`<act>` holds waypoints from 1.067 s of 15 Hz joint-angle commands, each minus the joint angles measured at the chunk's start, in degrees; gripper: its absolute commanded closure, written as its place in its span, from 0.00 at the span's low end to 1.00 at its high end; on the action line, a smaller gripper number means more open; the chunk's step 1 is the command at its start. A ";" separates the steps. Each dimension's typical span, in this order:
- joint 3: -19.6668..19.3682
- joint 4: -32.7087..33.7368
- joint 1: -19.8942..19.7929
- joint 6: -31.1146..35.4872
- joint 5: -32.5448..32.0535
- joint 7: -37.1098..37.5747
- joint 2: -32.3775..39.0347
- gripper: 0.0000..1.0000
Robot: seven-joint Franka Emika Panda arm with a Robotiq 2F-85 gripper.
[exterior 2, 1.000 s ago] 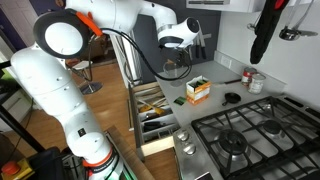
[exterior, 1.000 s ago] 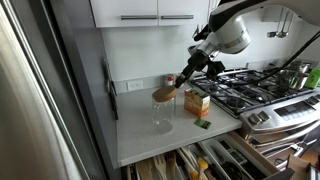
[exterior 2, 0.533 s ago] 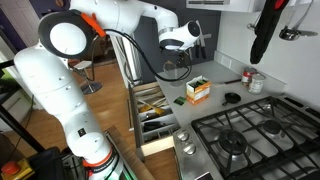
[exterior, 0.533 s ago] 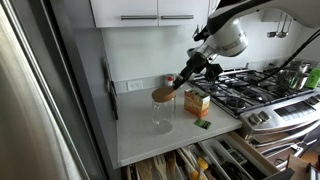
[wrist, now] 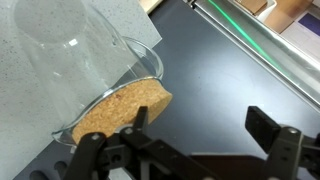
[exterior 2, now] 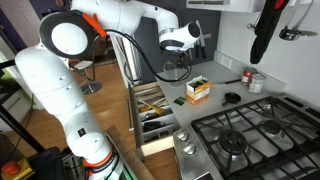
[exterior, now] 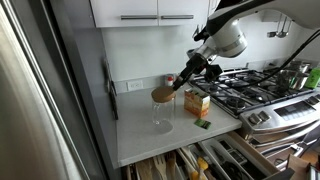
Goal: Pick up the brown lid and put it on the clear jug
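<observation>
Already brown lid (wrist: pixel 122 112) rests atop clear jug (wrist: pixel 75 50), beside end effector (wrist: pixel 200 128).

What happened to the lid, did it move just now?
No. The lid sits on top of the jug, in the same spot beside the carton as before.

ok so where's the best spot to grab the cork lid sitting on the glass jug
Probably by its rim: jaws on two opposite edges of the cork lid, coming down from above the mouth of the clear jug. It is a thin flat disc lying across that mouth, so only its edge offers a pinch. The open gripper hangs beside it.
</observation>
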 commanded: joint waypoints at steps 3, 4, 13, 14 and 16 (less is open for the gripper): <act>-0.16 -0.66 -0.11 0.97 0.20 -0.05 -0.60 0.00; -0.22 -0.37 -0.17 1.25 0.46 -0.32 -0.79 0.00; 0.40 0.05 0.42 7.01 1.89 -2.86 0.87 0.00; 0.47 -0.01 0.47 7.05 1.84 -2.83 1.07 0.00; 0.60 -0.07 0.49 7.23 1.30 -2.53 1.30 0.00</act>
